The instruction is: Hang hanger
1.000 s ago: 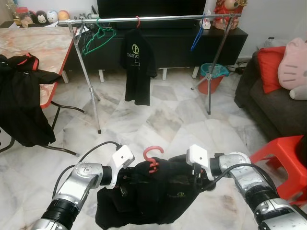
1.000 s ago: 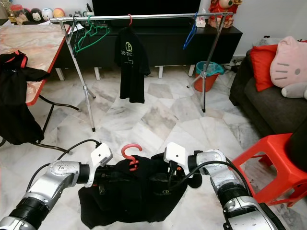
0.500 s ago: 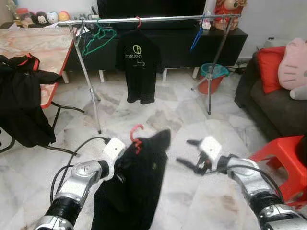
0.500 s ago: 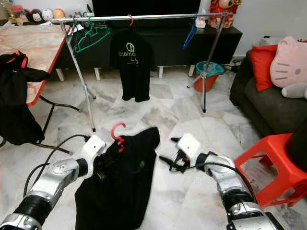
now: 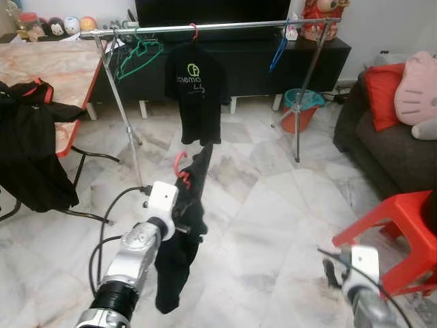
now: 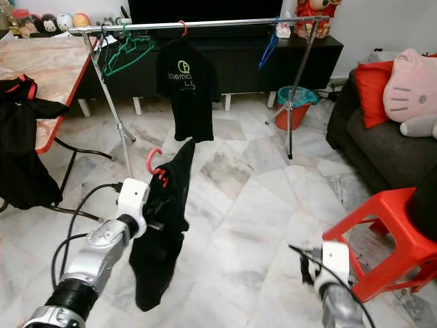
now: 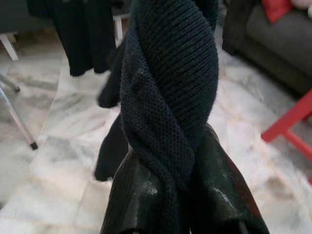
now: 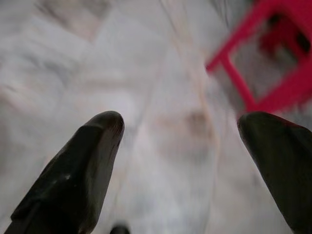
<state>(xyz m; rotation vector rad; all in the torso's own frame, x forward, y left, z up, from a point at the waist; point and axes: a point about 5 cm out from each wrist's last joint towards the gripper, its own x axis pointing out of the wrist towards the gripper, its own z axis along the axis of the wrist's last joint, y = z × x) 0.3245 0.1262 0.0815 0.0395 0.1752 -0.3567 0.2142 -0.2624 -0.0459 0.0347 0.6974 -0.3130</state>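
Left claw [image 7: 170, 195] grips black shirt [image 5: 183, 232] before rack [image 5: 205, 27].

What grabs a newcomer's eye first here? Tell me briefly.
The left claw, raised in front of the robot, is shut on a black shirt that dangles from a red hanger. Beyond it stands a metal clothes rack with another black shirt hanging on it. To the right, a red stool stands by the open right claw.
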